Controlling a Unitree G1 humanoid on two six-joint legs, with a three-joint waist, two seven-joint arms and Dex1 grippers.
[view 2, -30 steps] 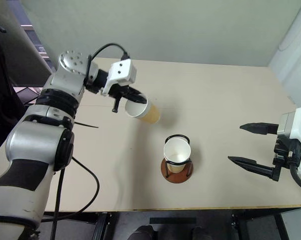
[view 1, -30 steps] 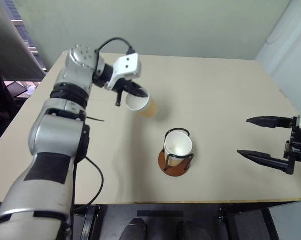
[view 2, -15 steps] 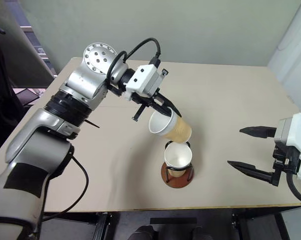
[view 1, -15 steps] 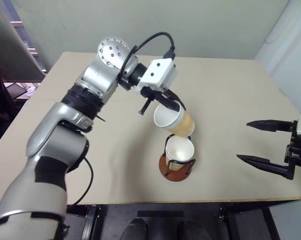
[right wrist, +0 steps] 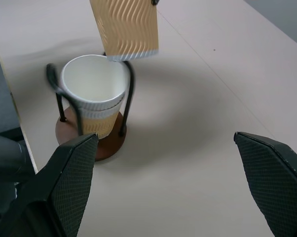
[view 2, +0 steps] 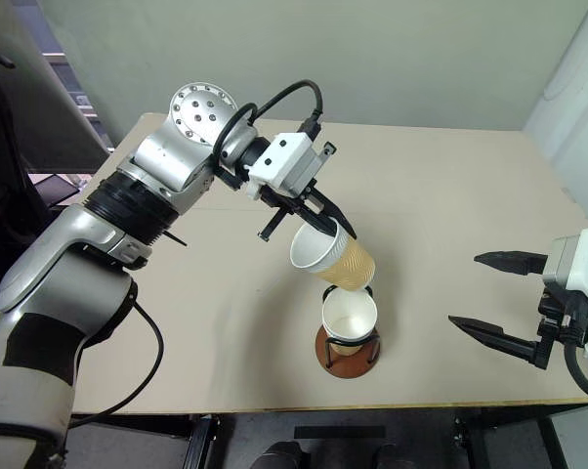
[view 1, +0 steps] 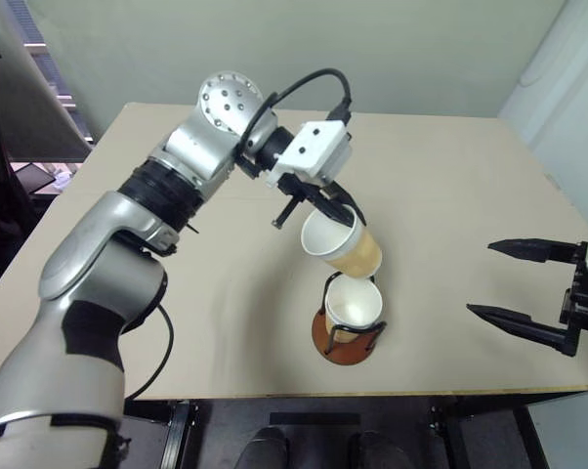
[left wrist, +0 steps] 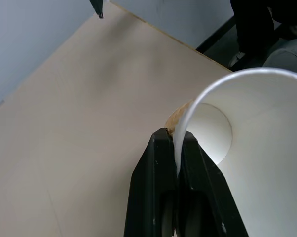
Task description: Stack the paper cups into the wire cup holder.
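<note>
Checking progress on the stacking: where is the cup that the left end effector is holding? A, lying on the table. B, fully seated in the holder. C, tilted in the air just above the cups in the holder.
C: the left end effector pinches the cup's rim, tilted above the holder.

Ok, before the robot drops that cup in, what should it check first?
1. Left gripper pinching the held cup's rim: ok.
2. Held cup above the cups already in the holder: ok; its bottom hangs just over their rim.
3. Held cup upright: not ok, it tilts, mouth turned sideways.
4. Holder standing flat on the table: ok.
5. Right gripper out of the way: ok, open, off to the side.
6. How many cups are nested in the holder: looks like two, cannot tell for sure.
</note>
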